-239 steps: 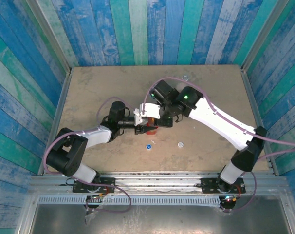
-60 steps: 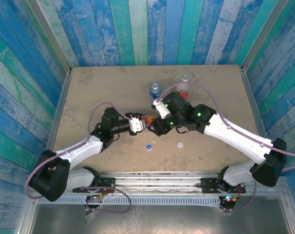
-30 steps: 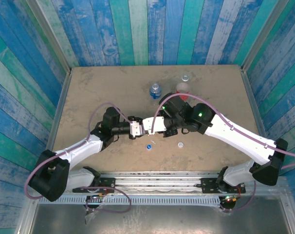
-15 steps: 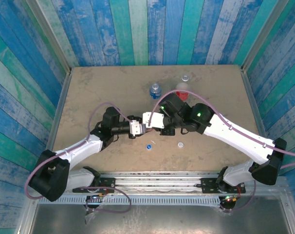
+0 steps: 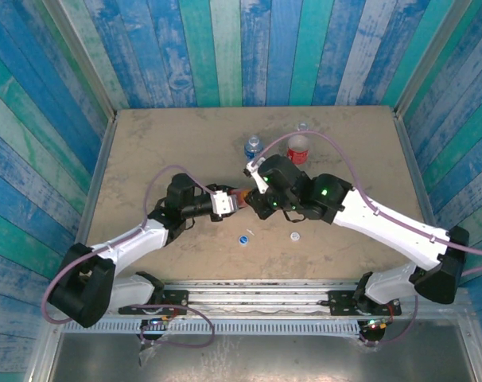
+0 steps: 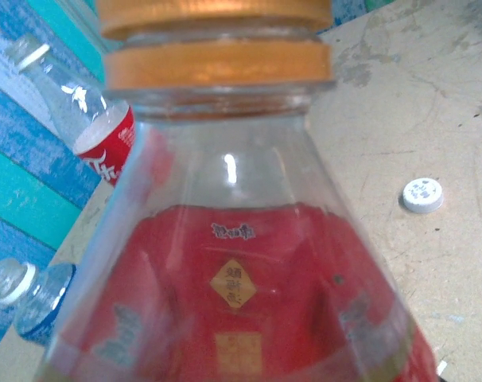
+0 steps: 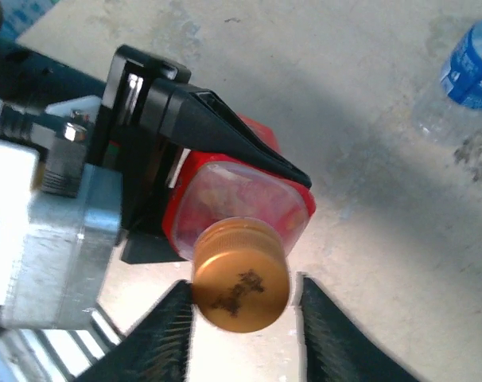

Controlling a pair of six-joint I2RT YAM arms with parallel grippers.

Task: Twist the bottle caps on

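My left gripper [image 5: 226,203] is shut on the red bottle [image 7: 242,191], holding it tilted above the table. In the right wrist view its black fingers [image 7: 225,137] clamp the body. The orange-brown cap [image 7: 241,275] sits on the bottle's neck, above the collar ring [image 6: 217,64]. My right gripper [image 7: 244,288] stands open around that cap: one finger touches it, and a gap shows at the other. The blue cap [image 5: 244,237] and white cap [image 5: 294,235] lie loose on the table. The blue-label bottle [image 5: 253,147] and red-label bottle [image 5: 297,147] stand uncapped behind the grippers.
The tan tabletop [image 5: 161,143] is walled by blue and green planks on three sides. In the left wrist view the white cap [image 6: 423,195] lies right of the held bottle, with the red-label bottle [image 6: 102,135] and blue-label bottle [image 6: 34,294] on the left.
My right gripper's jaws have parted from the orange-brown cap, and its wrist has turned clockwise. The left arm and the red bottle have stayed in place.
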